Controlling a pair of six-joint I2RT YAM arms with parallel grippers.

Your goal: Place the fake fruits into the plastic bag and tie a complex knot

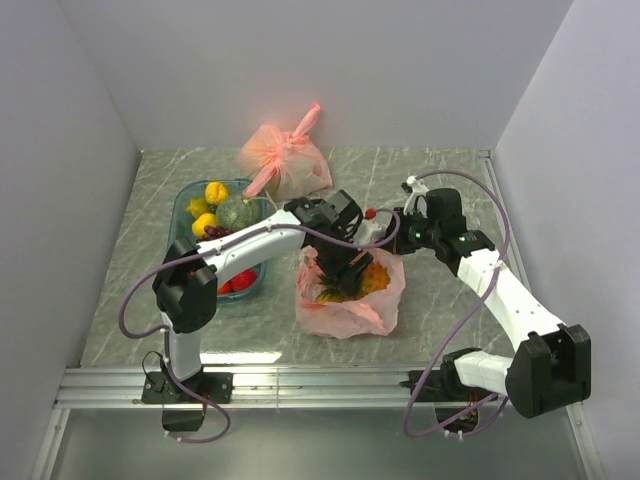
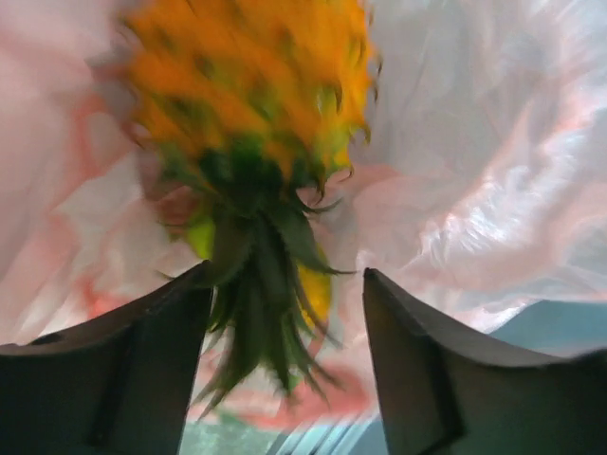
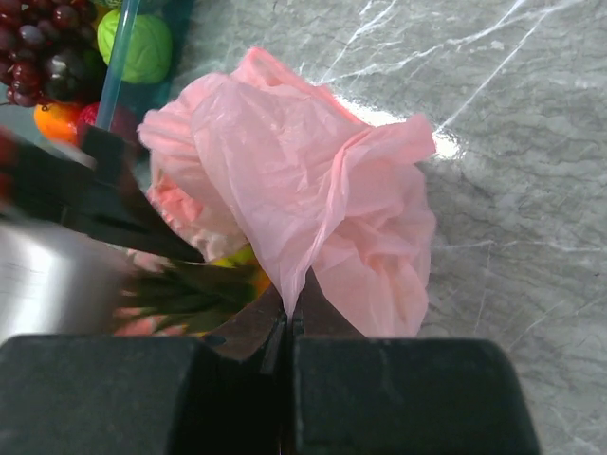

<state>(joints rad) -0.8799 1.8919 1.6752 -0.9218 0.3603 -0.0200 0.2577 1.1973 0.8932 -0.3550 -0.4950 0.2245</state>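
Note:
The salmon-pink plastic bag (image 1: 350, 312) lies open at the table's middle. My left gripper (image 1: 345, 265) hangs over its mouth, jaws open. In the left wrist view the pineapple (image 2: 251, 85) is inside the bag (image 2: 474, 161), blurred, with its green leaves hanging between my open fingers (image 2: 286, 275). Its orange skin shows in the top view (image 1: 376, 278). My right gripper (image 3: 292, 313) is shut on the bag's rim (image 3: 313, 180) and holds it up at the bag's far right side (image 1: 385, 233). No knot shows on this bag.
A teal container (image 1: 186, 205) left of the bag holds a lemon (image 1: 216, 192), a green fruit (image 1: 238, 212), grapes (image 3: 38, 47), a lime (image 3: 137, 45) and red fruit (image 1: 243, 280). A paler tied bag (image 1: 285, 160) sits at the back by the wall.

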